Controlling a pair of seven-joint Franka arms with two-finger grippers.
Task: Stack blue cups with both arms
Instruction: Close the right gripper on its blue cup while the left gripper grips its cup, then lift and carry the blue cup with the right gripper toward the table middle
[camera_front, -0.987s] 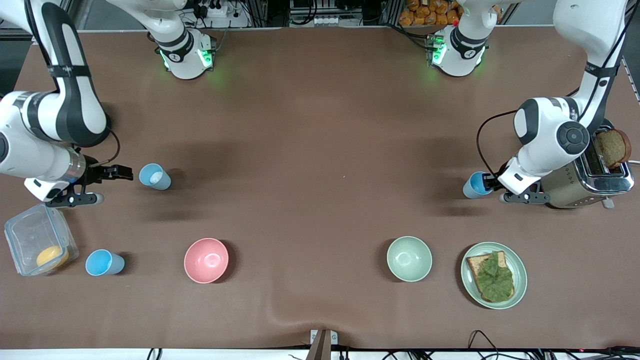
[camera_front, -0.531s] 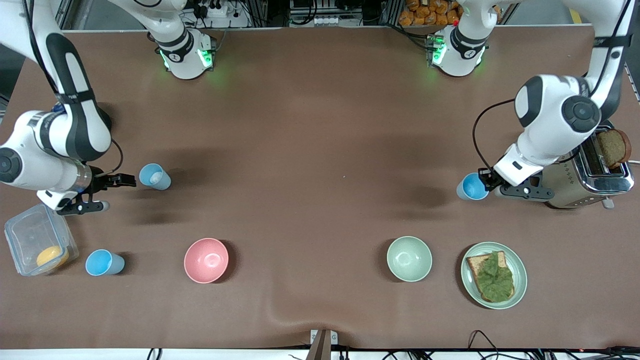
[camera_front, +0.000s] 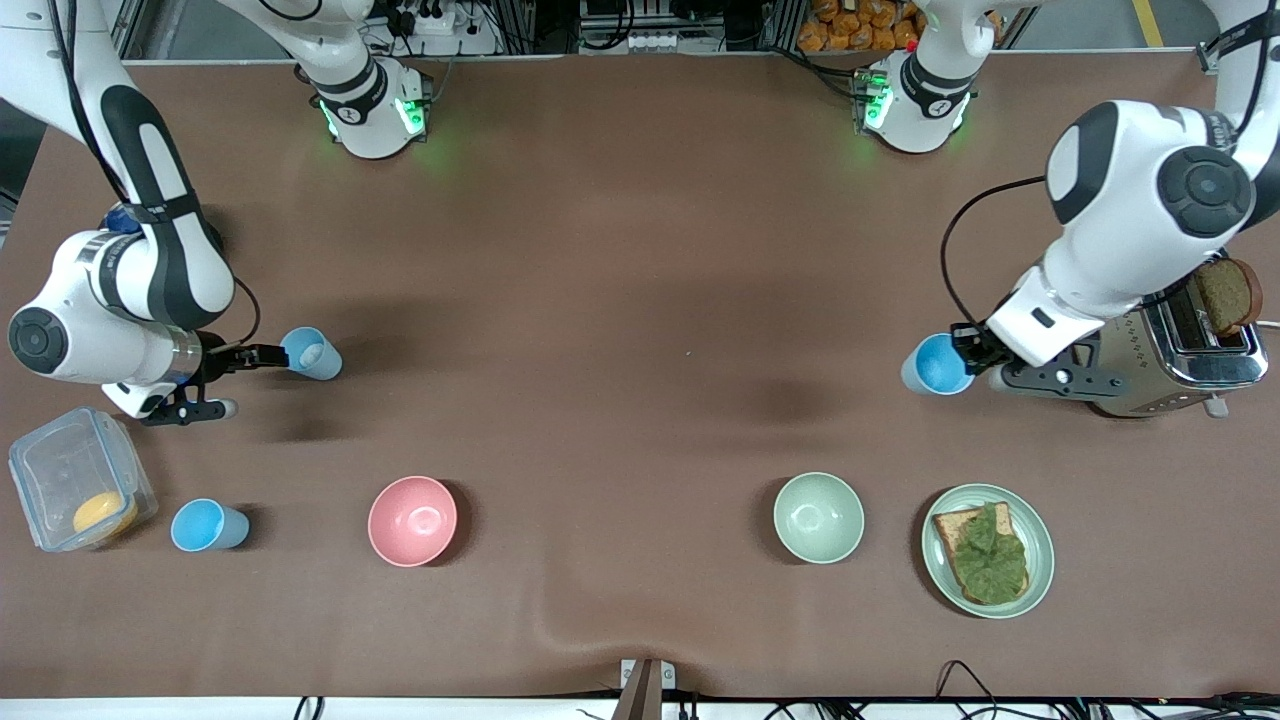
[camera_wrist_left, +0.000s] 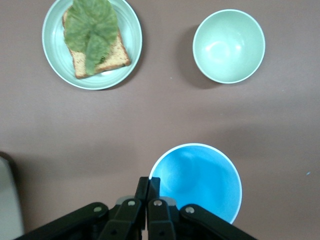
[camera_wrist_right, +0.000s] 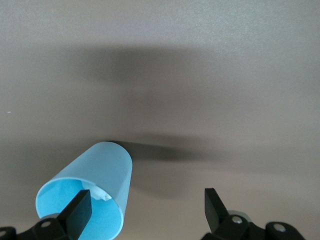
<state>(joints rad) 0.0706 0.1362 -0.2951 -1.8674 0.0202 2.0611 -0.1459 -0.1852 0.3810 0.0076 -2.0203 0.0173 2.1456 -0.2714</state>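
My left gripper (camera_front: 965, 350) is shut on the rim of a bright sky-blue cup (camera_front: 937, 365) and holds it above the table beside the toaster. In the left wrist view the shut gripper (camera_wrist_left: 154, 184) pinches the cup's wall (camera_wrist_left: 197, 182). A pale blue cup (camera_front: 312, 353) with something whitish inside stands toward the right arm's end. My right gripper (camera_front: 262, 354) is open at its rim. In the right wrist view, the gripper (camera_wrist_right: 146, 206) has one finger over the cup's mouth (camera_wrist_right: 87, 197) and the other outside it. A third blue cup (camera_front: 208, 526) stands nearer the camera.
A pink bowl (camera_front: 412, 520) and a pale green bowl (camera_front: 818, 517) sit near the front. A plate with toast and lettuce (camera_front: 1040, 545) lies beside the green bowl. A toaster (camera_front: 1180, 355) stands at the left arm's end, a clear container (camera_front: 60, 470) at the right arm's end.
My left gripper has risen with the sky-blue cup and shifted slightly toward the table's middle. My right gripper has moved up to the pale blue cup's rim.
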